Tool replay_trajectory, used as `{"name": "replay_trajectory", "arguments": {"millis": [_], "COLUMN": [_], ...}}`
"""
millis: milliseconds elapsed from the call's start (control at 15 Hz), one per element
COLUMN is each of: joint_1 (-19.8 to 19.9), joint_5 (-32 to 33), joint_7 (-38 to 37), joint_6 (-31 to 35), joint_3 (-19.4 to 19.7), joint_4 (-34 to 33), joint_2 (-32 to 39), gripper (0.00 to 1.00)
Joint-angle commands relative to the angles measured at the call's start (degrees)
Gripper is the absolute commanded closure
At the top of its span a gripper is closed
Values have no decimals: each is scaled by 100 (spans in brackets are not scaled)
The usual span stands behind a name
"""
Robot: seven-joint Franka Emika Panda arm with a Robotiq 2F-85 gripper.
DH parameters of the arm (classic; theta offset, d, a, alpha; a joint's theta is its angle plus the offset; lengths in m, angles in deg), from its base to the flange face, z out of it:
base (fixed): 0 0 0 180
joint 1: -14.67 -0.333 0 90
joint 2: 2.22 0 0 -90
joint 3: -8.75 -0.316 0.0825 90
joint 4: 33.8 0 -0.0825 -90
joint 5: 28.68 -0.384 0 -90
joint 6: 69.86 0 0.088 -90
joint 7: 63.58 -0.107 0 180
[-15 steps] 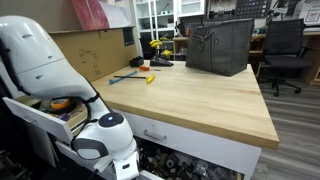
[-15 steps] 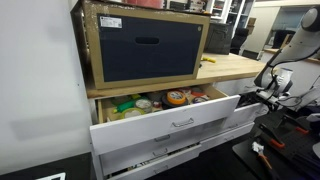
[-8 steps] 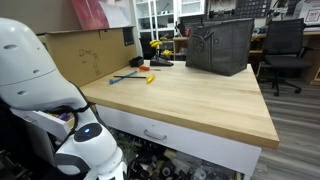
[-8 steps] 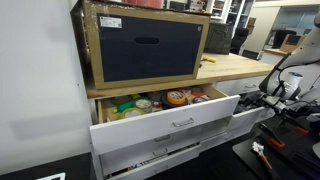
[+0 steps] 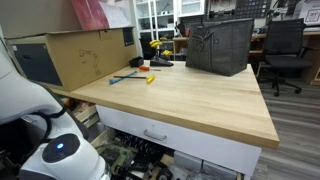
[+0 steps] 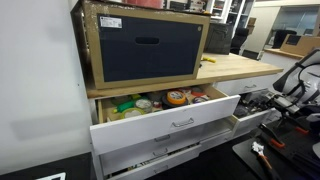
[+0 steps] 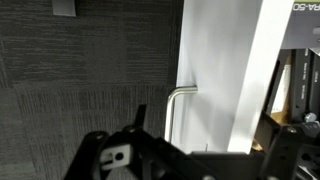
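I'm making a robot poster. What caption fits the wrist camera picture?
Gripper near the metal handle of a white drawer, with grey carpet alongside.

We are in a workshop; a long wooden workbench [image 5: 200,95] carries hand tools [image 5: 130,76]; its white drawers [image 6: 135,132] brim with tape rolls [image 6: 178,97] and clutter; a cardboard box [image 5: 85,55] sits on top; an office chair [image 5: 285,45] stands behind.
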Motion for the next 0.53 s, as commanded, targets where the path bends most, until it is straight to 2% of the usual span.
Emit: {"name": "replay_trajectory", "arguments": {"millis": [0,267,467], "joint_1": [1324,2743,3332], "joint_5": [523,1035,1206], "joint_7": [191,191,40], "joint_6": [-164,-45,203], "joint_3": [-739,-1756,-2523], "joint_4": [604,982,1275], "joint_2": [-664,-913,-936], "gripper": [0,0,0]}}
